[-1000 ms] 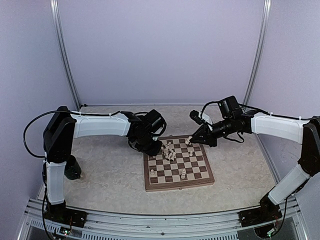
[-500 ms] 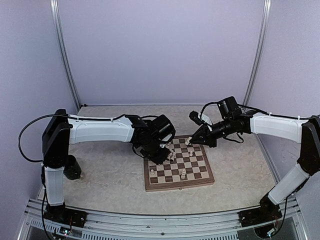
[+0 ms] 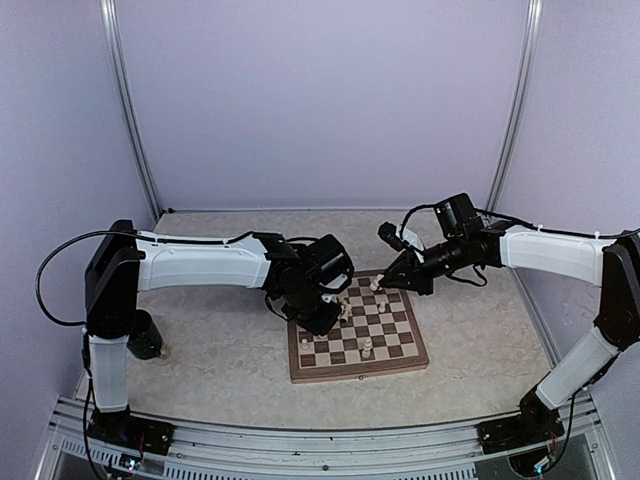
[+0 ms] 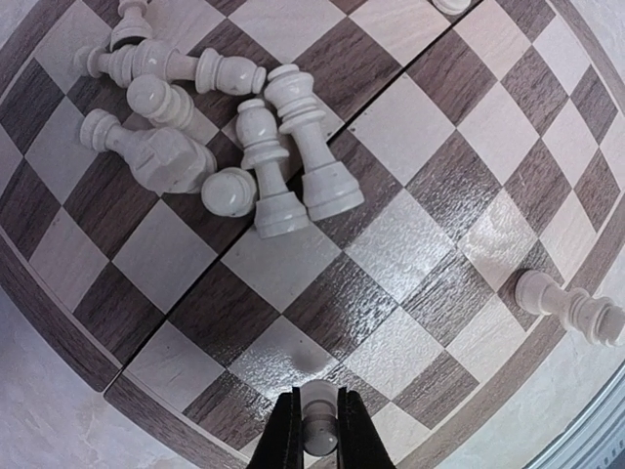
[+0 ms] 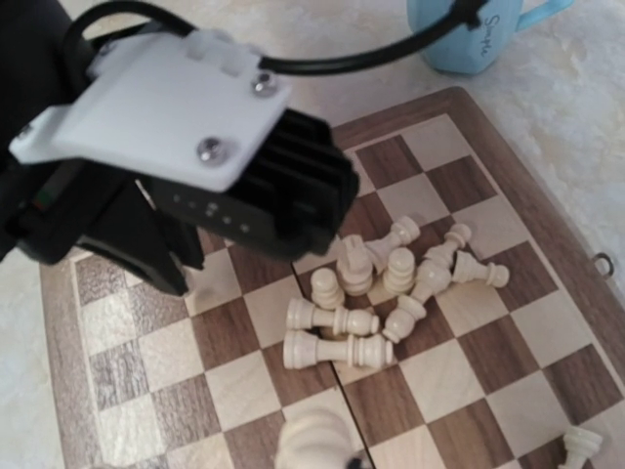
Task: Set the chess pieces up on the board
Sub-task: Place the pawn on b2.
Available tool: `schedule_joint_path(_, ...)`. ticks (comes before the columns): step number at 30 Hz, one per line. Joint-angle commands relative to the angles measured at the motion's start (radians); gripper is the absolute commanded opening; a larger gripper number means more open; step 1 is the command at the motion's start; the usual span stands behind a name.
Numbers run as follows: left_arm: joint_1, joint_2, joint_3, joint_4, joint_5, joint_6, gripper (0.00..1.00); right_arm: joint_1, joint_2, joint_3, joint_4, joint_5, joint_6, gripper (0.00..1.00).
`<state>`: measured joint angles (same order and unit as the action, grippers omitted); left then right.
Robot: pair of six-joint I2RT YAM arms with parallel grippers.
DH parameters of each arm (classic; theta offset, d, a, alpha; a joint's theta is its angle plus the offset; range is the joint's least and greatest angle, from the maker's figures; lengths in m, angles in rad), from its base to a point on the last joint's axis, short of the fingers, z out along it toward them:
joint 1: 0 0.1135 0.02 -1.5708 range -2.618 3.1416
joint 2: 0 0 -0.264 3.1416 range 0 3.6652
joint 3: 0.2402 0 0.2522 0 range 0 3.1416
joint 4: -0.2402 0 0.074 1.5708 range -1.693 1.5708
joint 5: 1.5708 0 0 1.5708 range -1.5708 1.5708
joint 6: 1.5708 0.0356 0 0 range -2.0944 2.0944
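Cream chess pieces (image 4: 293,147) toppled together, checkered board (image 4: 420,127)

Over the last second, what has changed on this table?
The left gripper has swung out over the left side of the board and come nearer, shut on a pale chess piece. The right gripper stayed over the far edge, shut on a second piece. The heap of toppled pieces has not moved.

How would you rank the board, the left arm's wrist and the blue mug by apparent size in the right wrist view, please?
1. board, filling most of the frame.
2. left arm's wrist, nearer the camera, so enlarged.
3. blue mug, cropped at top.
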<state>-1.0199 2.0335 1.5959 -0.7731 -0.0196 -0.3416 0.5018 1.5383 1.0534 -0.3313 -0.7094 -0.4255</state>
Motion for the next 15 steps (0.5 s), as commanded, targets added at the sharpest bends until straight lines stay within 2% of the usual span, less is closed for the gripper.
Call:
schedule_joint_path(1, -0.009, -0.016, 0.004, -0.018, 0.014, -0.017, 0.05, 0.006, 0.005, -0.004, 0.003, 0.001, -0.004, 0.0)
schedule_joint_path(15, -0.014, 0.008, -0.008, -0.034, 0.065, -0.023, 0.04, 0.006, 0.01, -0.005, 0.0, -0.003, -0.008, 0.0)
